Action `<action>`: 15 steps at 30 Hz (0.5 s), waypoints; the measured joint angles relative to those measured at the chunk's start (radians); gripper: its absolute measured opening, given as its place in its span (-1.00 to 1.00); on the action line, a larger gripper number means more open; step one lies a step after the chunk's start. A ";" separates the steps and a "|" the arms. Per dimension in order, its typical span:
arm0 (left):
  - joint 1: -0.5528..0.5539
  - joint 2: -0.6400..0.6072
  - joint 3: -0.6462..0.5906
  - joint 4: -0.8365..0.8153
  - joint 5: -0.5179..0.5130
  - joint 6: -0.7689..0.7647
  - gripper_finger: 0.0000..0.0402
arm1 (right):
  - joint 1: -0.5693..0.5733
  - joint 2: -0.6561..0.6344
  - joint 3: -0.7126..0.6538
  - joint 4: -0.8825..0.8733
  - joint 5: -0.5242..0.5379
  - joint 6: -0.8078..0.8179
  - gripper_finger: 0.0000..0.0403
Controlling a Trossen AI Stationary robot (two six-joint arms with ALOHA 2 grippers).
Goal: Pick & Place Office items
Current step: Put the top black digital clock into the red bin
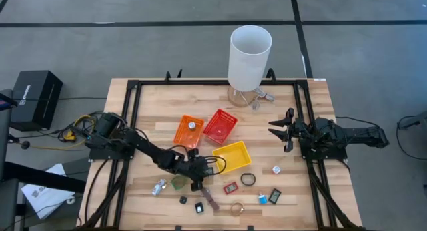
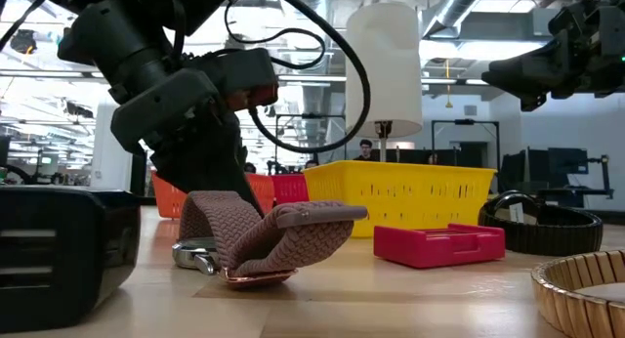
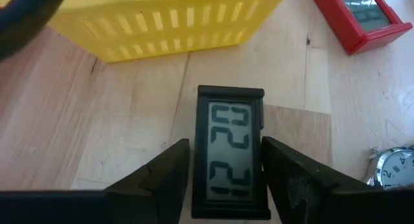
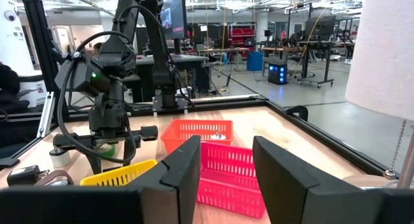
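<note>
Seen from above, a wooden table (image 1: 147, 124) holds three mesh baskets in the middle of the frame: one orange (image 1: 189, 130), one red (image 1: 220, 125), one yellow (image 1: 232, 156). One tall white cylinder (image 1: 249, 56) stands at upper centre.

About a dozen small office items lie along the lower centre, among them a black ring (image 1: 248, 179), a red block (image 1: 231, 187), a brown strap (image 1: 209, 198) and a silvery piece (image 1: 159, 187); several are too small to make out.

The left gripper (image 1: 195, 177) sits low at lower centre, its fingers (image 3: 162, 179) closing on a small black digital clock (image 3: 230, 149), partly cut off in the wrist view.

The right gripper (image 1: 279, 129), at centre right, hangs above the table with jaws spread, holding nothing.
</note>
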 joint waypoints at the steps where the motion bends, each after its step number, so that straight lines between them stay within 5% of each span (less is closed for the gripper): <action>1: 0.002 0.000 0.000 0.000 0.003 0.000 -0.13 | 0.000 0.000 0.000 0.000 0.000 0.000 -0.34; 9: 0.012 -0.022 -0.001 -0.005 0.014 0.072 -0.24 | 0.000 0.000 0.000 0.000 0.000 0.000 -0.34; 15: 0.025 -0.170 -0.001 -0.015 0.003 0.174 -0.20 | 0.000 0.000 0.000 0.000 0.000 0.000 -0.34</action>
